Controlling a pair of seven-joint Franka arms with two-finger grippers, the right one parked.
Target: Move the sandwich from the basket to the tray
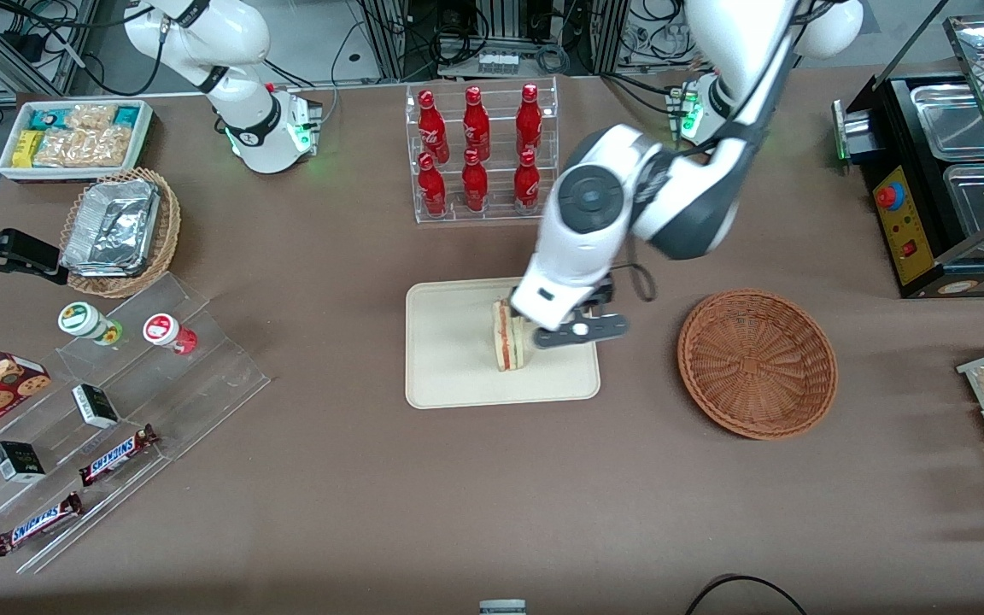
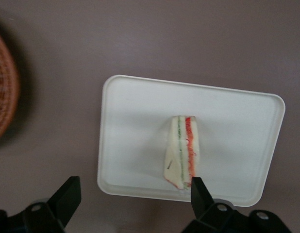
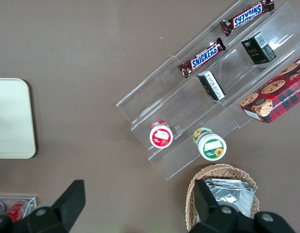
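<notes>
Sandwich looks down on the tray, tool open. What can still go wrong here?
1. The sandwich stands on a narrow edge on the tray, so a light nudge may tip it.
2. The open tool is well above the sandwich; a sideways retreat could clip it only if the tool first came down low. Staying high seems safer.
3. The basket lies beside the tray toward the working arm's end; a low return sweep might brush its rim.

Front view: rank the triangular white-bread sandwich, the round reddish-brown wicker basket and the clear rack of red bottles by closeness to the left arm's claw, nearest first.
The claw hangs open over the cream rectangular plastic tray.
1. Triangular white-bread sandwich: on the tray, well below the claw.
2. Round reddish-brown wicker basket: toward the working arm's end.
3. Clear rack of red bottles: farther from the camera.
</notes>
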